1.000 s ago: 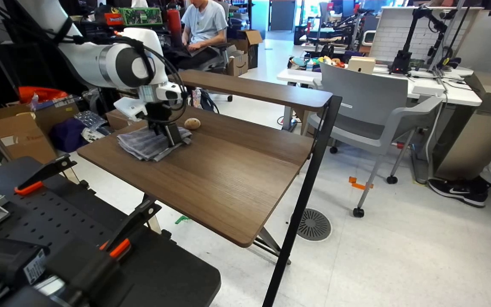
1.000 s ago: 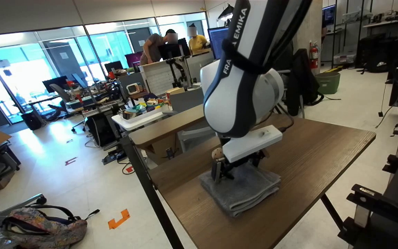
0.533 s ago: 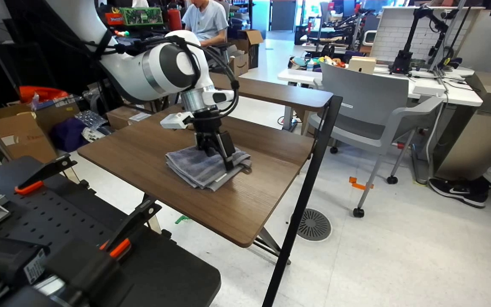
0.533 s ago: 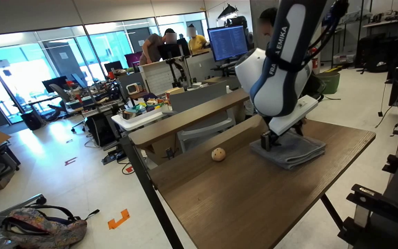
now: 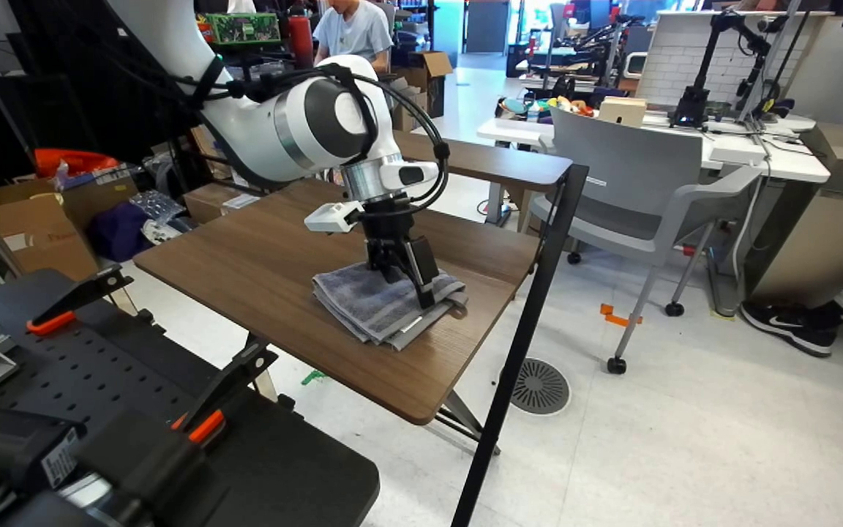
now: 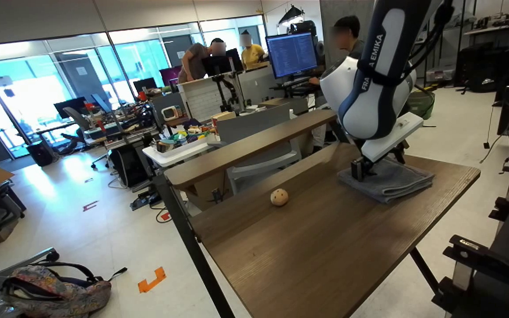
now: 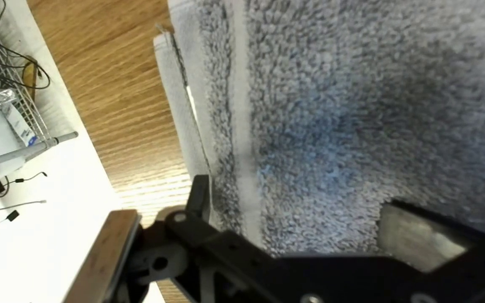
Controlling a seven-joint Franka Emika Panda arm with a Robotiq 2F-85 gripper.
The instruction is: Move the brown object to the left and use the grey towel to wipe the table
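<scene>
The grey towel (image 5: 356, 293) lies folded in layers on the brown table (image 5: 260, 241); it also shows in an exterior view (image 6: 396, 185) and fills much of the wrist view (image 7: 331, 118). My gripper (image 5: 408, 287) points down onto the towel, its fingers spread wide; it also shows in an exterior view (image 6: 379, 168) and the wrist view (image 7: 299, 210). The fingertips appear to touch the cloth, with towel between them and nothing pinched that I can see. The brown object (image 6: 279, 197), small and round with dark spots, sits on the table apart from the towel. The arm hides it in an exterior view.
A raised shelf (image 5: 480, 157) runs along one long side of the table, with a black frame leg (image 5: 531, 322) at its end. A grey chair (image 5: 626, 176) stands beyond the shelf. A black cart (image 5: 275, 446) with clamps (image 5: 227, 384) stands along the opposite side.
My gripper and the towel have slid together along the table, away from the brown object, mostly in the first half second. The brown object has stayed in place. The fingers remain spread.
</scene>
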